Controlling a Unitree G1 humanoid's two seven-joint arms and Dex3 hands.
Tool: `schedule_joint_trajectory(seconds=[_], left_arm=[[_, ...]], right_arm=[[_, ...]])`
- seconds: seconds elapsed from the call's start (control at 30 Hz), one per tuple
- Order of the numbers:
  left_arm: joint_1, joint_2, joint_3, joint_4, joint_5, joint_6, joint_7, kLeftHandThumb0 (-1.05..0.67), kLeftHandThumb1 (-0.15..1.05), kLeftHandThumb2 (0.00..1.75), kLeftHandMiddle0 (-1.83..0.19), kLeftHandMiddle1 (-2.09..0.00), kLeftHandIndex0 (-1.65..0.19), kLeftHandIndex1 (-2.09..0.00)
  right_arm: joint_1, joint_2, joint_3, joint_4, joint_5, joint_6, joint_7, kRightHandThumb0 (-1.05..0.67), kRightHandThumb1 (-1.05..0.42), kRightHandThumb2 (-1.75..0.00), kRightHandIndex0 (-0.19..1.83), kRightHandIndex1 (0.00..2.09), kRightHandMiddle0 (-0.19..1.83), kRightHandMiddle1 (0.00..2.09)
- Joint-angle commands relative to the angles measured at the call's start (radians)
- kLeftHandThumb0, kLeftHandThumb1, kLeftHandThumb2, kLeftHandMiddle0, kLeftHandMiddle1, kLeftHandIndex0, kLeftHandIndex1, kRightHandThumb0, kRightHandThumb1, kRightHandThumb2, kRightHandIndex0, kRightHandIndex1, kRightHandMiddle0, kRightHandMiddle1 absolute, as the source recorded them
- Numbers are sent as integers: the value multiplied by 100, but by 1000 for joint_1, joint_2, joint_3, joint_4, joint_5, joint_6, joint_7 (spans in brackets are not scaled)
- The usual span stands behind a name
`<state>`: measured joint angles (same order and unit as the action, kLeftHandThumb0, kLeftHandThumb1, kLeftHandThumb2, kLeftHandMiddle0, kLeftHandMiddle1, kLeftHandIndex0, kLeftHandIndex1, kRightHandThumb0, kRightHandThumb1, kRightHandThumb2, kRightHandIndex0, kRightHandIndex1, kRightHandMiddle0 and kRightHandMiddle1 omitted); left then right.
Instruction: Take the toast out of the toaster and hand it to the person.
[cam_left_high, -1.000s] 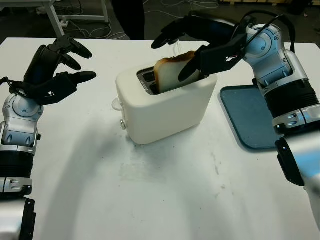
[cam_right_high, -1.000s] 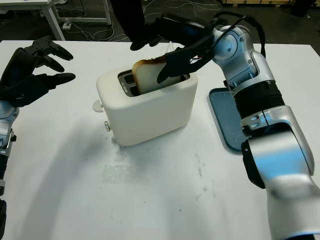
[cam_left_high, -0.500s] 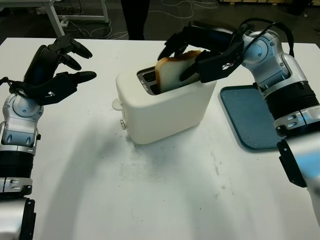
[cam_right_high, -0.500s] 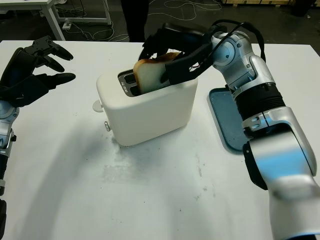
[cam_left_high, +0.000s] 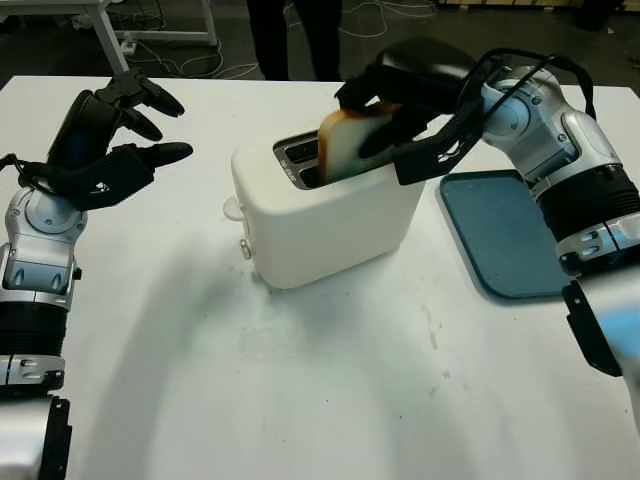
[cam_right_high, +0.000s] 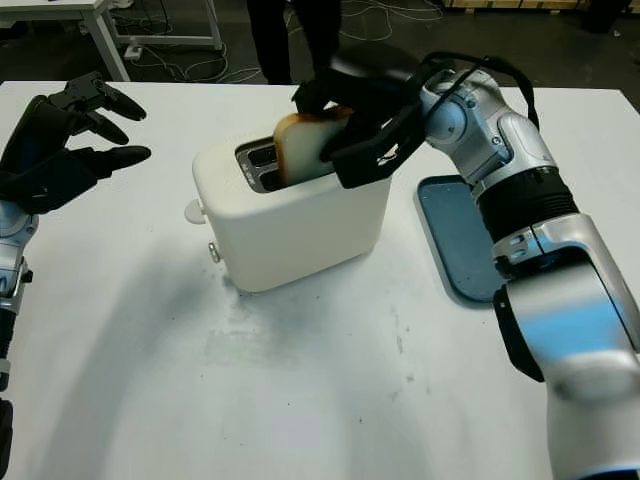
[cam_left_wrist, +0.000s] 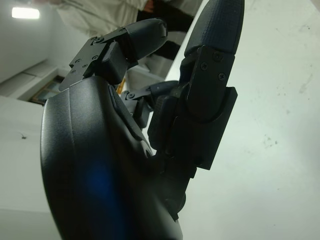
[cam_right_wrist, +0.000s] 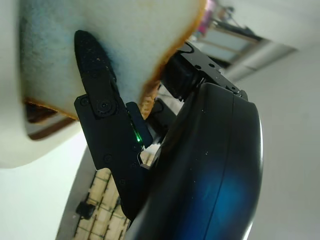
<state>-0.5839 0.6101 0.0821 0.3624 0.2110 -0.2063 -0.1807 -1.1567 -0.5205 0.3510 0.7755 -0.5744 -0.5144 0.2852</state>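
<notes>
Fingers of the right hand (cam_left_high: 395, 115) clamp the browned slice of toast (cam_left_high: 345, 142), its lower edge in the slot of the white plastic toaster (cam_left_high: 325, 215) — left hand (cam_left_high: 105, 140) open above the white table (cam_left_high: 300, 400). Right wrist view: a black finger (cam_right_wrist: 102, 107) presses the slice's pale face.

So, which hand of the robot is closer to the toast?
The right. The right hand grips the toast above the white toaster, fingers on both faces. The left hand is open, over the table on the toaster's far left side.
</notes>
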Motion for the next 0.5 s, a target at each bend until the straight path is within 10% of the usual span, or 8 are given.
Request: schedule_joint_trajectory(seconds=[0.0, 0.47], left_arm=[[-3, 2, -5, 4, 4, -5, 1, -95, 92, 9, -43, -131, -36, -118], [3, -5, -3, -6, 3, 26, 6, -95, 92, 7, -42, -132, -36, -119]], right_arm=[[-8, 7, -23, 27, 17, -10, -41, -53, -92, -44, 98, 174, 74, 172], [-129, 0, -218, 218, 241, -16, -51, -48, -92, -43, 94, 175, 67, 172]])
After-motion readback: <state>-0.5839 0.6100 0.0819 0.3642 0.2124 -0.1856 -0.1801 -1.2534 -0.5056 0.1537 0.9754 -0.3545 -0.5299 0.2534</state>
